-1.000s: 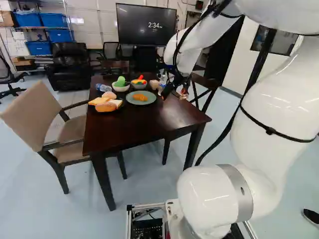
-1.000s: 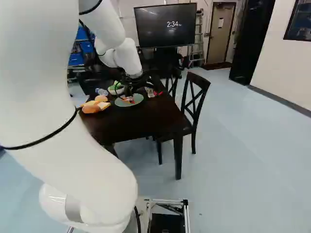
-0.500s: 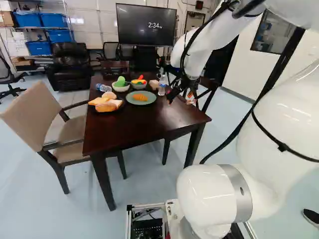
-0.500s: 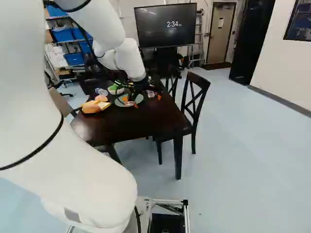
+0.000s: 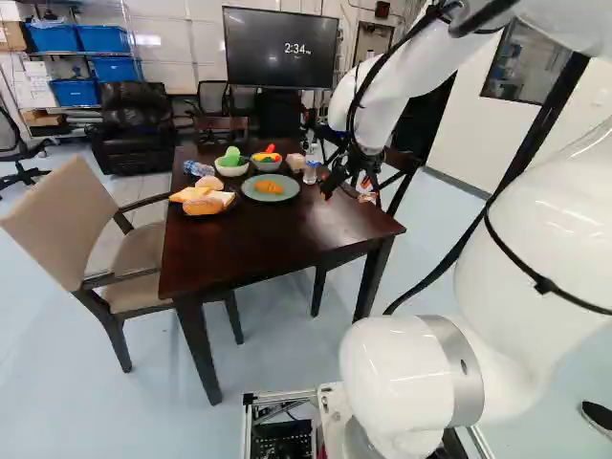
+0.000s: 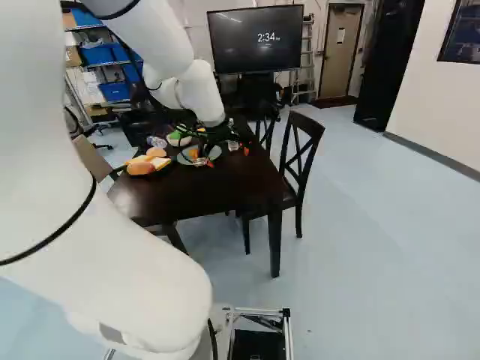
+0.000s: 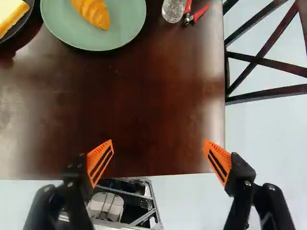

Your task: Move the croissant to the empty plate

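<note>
- Croissant (image 7: 91, 13): one, golden, lying on its side on the green plate (image 7: 125, 36), the only food there. The raised rim would check a slide or roll.
- Green plate: flat on the table (image 7: 129, 105), its open middle giving the croissant a steady bed. Presumably this is the "empty" plate of the order, in which case the move looks done.
- Dark plate (image 7: 29, 5): just beside the green one, bearing bread (image 7: 10, 14); the other baked goods being grouped there, the green plate is left to the croissant alone.
- Two bowls, one with a green item (image 5: 231, 170), one with red and yellow pieces (image 5: 267, 165): beyond the plates; their deep walls suit loose, roundish goods.
- Clear vessel (image 7: 172, 10) and red-handled tool (image 7: 199, 13): side by side near the green plate, off it. A low sweep that way could knock the vessel.
- Gripper (image 7: 158, 143): released, orange-padded fingers spread wide with nothing between them, well apart from the croissant, by the table's near edge. So placed, it can disturb nothing on the plate.
- Next call, as judged: leave the croissant be and draw the arm (image 5: 378, 105) clear, keeping above the tabletop.
</note>
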Controlling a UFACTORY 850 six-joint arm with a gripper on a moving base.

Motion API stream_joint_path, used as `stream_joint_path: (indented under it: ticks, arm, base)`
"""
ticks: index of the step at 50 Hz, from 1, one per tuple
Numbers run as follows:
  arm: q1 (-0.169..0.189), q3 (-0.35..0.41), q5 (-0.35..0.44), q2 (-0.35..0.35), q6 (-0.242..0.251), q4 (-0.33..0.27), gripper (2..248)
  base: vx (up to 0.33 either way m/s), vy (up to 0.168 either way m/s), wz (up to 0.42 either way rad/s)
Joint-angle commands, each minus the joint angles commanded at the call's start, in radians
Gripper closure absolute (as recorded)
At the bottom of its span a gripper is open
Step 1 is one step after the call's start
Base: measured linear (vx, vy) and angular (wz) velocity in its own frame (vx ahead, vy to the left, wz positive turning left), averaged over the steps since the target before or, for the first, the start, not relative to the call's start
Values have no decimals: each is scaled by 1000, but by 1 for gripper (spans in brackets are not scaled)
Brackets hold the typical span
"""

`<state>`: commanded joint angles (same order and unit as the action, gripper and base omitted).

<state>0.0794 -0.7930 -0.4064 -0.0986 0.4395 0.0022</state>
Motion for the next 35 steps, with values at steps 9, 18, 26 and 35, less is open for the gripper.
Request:
stream_joint_path:
  ticks: [9,18,26,35]
  arm:
    - [-1,13,23,-3,-8,0,3]
    - [-3,31,56,-8,-19,0,3]
    - [-6,51,92,-13,-32,0,3]
    - [-9,79,143,-20,-49,0,3]
  base:
    - [0,0,0]
    - [0,0,0]
    - [0,0,0]
    - [0,0,0]
